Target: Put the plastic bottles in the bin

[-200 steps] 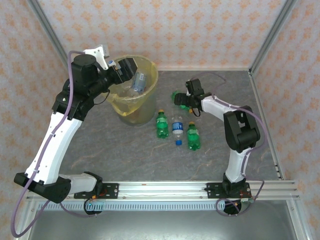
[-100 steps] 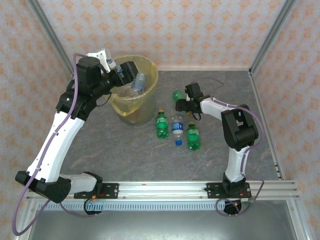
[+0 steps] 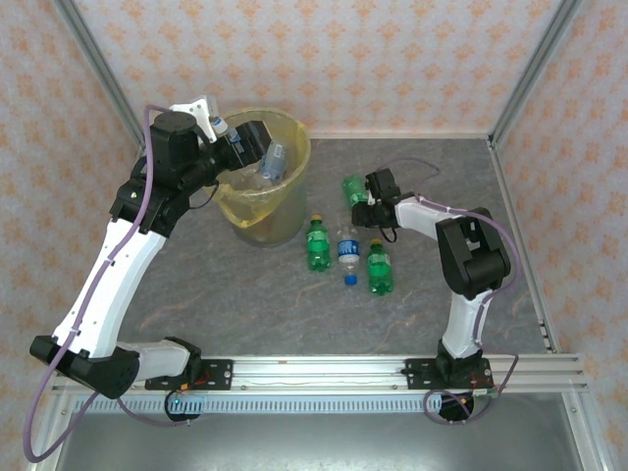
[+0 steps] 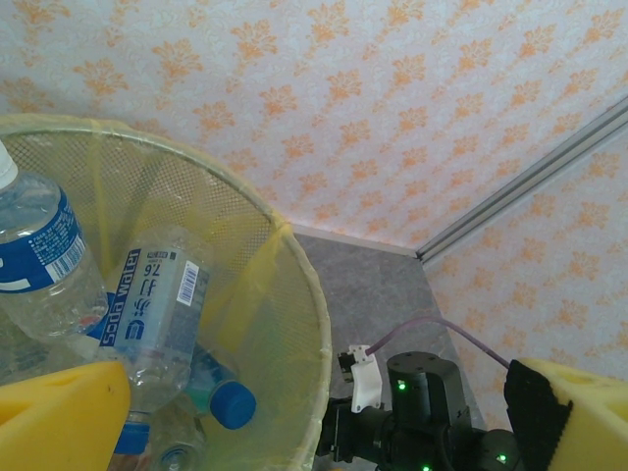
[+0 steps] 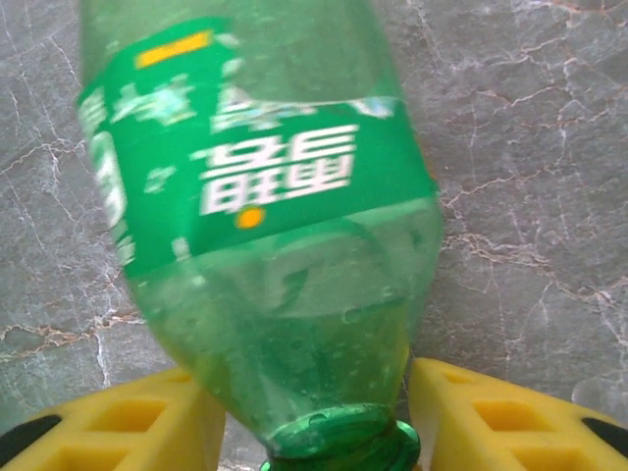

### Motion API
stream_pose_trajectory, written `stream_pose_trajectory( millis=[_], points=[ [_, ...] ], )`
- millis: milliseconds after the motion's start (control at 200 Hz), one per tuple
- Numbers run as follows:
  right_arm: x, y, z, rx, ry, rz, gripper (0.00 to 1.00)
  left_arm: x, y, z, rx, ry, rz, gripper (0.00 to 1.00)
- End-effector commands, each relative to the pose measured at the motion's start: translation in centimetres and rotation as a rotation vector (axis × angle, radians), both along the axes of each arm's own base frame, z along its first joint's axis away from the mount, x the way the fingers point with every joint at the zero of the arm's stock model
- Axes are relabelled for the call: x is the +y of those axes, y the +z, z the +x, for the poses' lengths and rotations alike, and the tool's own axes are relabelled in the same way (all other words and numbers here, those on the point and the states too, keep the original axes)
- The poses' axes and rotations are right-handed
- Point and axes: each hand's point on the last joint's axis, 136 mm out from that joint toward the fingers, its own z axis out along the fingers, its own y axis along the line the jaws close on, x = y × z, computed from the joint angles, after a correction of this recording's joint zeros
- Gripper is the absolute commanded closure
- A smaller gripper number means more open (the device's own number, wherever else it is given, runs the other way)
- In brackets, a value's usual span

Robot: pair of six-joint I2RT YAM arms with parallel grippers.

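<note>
- Three bottles lay in a row near the middle of the surface: first green bottle, clear blue-labelled bottle with its blue cap toward the near edge, and second green bottle.
- Bin stood toward the far left corner, lined with a yellow bag over a mesh wall.
- Inside the bin were several clear bottles. Two of them, the tall clear bottle and the leaning clear bottle, both blue-labelled, rested against the wall, with a blue cap lower down.
- Left pincer hung over the bin's mouth, fingers spread wide, nothing between them.
- Third green bottle lay toward the far edge, between the bin and the right edge, at the tip of the right pincer.
- In the right wrist view, the yellow fingers sat close on either side of that bottle's neck end. The label was blurred. Could not tell whether the fingers were clamped on it or only flanking it.
</note>
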Motion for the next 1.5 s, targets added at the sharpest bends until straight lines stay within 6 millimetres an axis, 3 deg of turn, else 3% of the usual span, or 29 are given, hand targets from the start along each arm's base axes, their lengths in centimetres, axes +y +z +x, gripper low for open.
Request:
stream_pose_trajectory(
  millis=[0, 240, 370, 666, 861, 1146, 1261, 1492],
  points=[
    [-0.4, 1.2, 0.0, -0.033, -0.004, -0.004, 0.54, -0.2, 1.3, -0.7, -0.033, -0.01, -0.027, 0.01],
    [-0.5, 1.5, 0.0, -0.047, -0.004, -0.006, 0.75, -0.1, 1.7, -1.2, -0.039, -0.011, -0.047, 0.01],
    [-0.6, 3.2, 0.0, -0.083, -0.017, 0.012, 0.76, -0.4, 2.0, -1.3, -0.046, -0.025, -0.071, 0.01],
    [0.0, 12.3, -1.2, -0.303, -0.006, 0.05, 0.77, -2.6, 2.8, -0.5, -0.051, -0.088, -0.219, 0.04],
    [2.3, 19.6, -4.3, -0.496, 0.06, 0.047, 0.78, -5.5, 3.3, 0.4, -0.06, -0.181, -0.291, 0.06],
    [6.1, 28.4, -9.7, -0.706, 0.156, 0.119, 0.8, -10.3, 1.4, 1.7, -0.01, -0.294, -0.284, 0.09],
    [7.5, 30.4, -11.6, -0.745, 0.192, 0.128, 0.8, -12.0, 0.9, 1.9, 0.005, -0.338, -0.273, 0.1],
    [9.1, 31.5, -13.7, -0.754, 0.234, 0.119, 0.8, -14.9, 0.3, 1.7, 0.017, -0.421, -0.249, 0.14]
  ],
)
